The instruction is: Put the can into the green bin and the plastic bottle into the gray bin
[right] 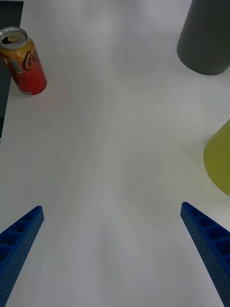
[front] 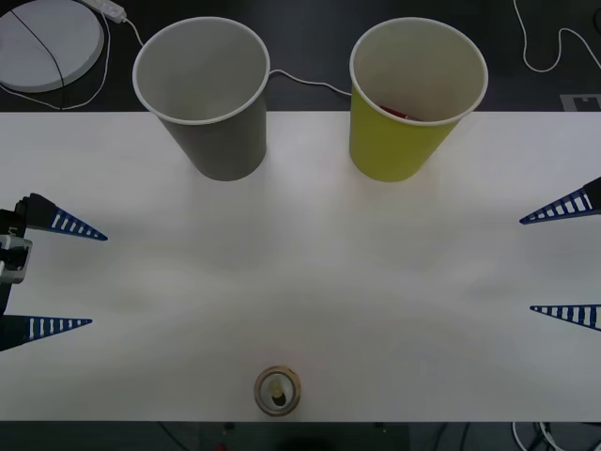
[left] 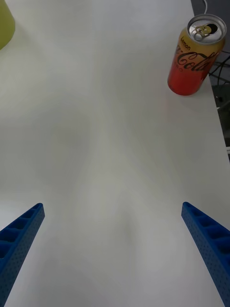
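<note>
Right now the can [front: 279, 390] stands upright at the near edge of the white table [front: 310, 263], roughly midway between the two arms, its pale top with the pull tab facing up. Its orange-red side carries Coca-Cola lettering in the left wrist view [left: 195, 60] and the right wrist view [right: 23, 60]. At the far edge stand the gray bin [front: 207, 94] on the left and the green bin [front: 413, 99] on the right, apart from each other, both upright; something red shows low inside the green one. The left gripper [front: 52, 276] hovers over the table's left edge, fingers spread wide and grasping nothing. The right gripper [front: 563, 260] sits at the right edge, likewise released and well apart from the can
</note>
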`<action>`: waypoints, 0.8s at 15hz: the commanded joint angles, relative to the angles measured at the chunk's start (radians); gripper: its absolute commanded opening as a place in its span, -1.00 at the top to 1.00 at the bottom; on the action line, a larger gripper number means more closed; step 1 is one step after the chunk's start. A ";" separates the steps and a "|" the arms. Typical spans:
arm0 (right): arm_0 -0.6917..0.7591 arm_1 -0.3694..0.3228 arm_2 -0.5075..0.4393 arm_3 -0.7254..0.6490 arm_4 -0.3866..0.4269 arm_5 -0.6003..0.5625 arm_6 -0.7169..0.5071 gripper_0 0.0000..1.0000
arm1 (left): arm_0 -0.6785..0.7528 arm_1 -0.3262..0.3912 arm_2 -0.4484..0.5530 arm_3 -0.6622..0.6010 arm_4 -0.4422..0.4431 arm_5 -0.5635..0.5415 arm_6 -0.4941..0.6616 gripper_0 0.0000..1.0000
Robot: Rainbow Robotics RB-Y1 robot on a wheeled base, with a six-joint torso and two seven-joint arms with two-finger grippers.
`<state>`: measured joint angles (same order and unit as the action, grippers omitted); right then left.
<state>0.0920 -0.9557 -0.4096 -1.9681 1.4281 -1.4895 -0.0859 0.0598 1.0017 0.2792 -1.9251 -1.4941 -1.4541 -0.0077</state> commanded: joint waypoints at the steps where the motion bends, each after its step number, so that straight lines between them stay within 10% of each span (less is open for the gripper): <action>1: 0.000 0.000 0.000 0.000 0.000 0.000 0.000 -1.00 | 0.000 0.000 0.000 0.000 0.000 0.000 0.000 -1.00; 12: 0.023 0.049 0.055 0.028 -0.017 0.005 0.127 -1.00 | 0.000 0.000 0.000 0.000 0.000 0.000 0.000 -1.00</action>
<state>0.1142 -0.9208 -0.3565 -1.9510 1.4137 -1.4834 0.0019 0.0598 1.0017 0.2792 -1.9251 -1.4941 -1.4541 -0.0077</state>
